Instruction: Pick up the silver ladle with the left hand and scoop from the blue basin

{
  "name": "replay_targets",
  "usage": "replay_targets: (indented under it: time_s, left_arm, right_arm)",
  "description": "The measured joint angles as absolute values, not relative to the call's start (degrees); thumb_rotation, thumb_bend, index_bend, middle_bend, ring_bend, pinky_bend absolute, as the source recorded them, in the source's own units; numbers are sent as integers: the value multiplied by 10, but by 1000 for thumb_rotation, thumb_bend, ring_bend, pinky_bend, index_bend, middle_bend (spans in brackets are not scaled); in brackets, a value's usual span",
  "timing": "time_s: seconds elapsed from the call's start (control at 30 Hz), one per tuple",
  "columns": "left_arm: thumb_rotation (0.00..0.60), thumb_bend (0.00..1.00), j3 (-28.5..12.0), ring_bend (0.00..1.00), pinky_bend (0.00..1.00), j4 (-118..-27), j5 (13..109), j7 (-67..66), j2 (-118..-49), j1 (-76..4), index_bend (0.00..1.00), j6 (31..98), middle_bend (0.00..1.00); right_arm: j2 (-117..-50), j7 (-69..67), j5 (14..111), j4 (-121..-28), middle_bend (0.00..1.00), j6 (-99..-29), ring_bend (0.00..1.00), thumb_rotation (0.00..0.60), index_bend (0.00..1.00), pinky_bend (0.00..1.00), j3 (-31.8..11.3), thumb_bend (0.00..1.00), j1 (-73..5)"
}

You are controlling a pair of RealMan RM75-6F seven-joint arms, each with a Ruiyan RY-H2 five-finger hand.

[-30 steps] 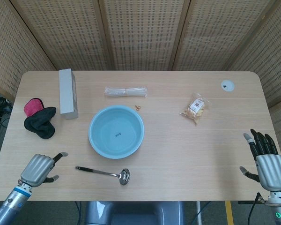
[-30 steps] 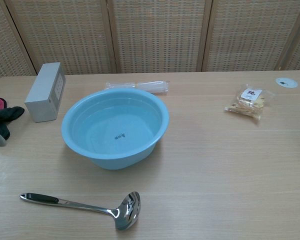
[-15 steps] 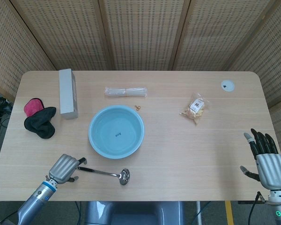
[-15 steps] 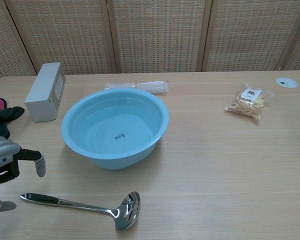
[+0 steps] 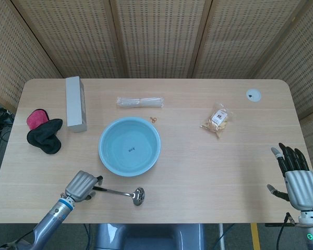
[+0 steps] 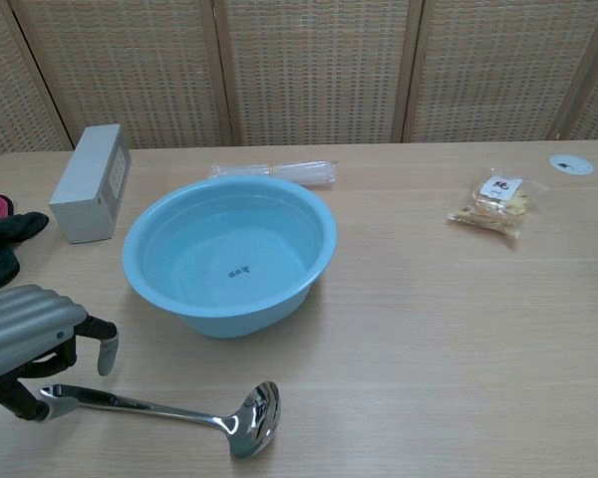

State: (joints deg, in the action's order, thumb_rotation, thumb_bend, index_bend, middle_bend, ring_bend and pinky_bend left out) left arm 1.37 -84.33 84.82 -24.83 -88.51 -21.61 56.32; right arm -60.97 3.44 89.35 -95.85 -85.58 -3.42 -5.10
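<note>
The left hand (image 6: pixel 30 344) has come in from the table's left edge over the last second and now sits over the handle end of the silver ladle (image 6: pixel 169 410), fingers curled down around it but not visibly clamped (contact is hard to judge). The ladle lies flat as before, bowl pointing away to the hand's right. So the grasp is beginning; lift not yet done. Just beyond the hand stands the blue basin (image 5: pixel 129 146). Far off, the right hand (image 5: pixel 299 179) rests spread and empty
</note>
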Motion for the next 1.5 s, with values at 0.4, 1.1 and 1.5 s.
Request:
replay_targets:
  time_s: [0.4, 1.1, 1.5]
  left_arm:
    - [600, 375, 18, 948, 1000, -832, 816, -275, -918, -227, 443, 554, 959]
    - [600, 376, 27, 948, 1000, -806, 791, -287, -946, -239, 466, 553, 955]
    - [600, 579, 30, 949, 1000, -803, 782, -290, -948, -241, 698, 560, 954]
  right_arm:
    - [-607, 27, 894, -957, 0, -856, 0, 600, 0, 0, -33, 0, -51]
    - [-606, 24, 890, -957, 0, -852, 0, 600, 0, 0, -33, 0, -53]
    - [-605, 18, 891, -956, 0, -851, 0, 600, 0, 0, -33, 0, -54]
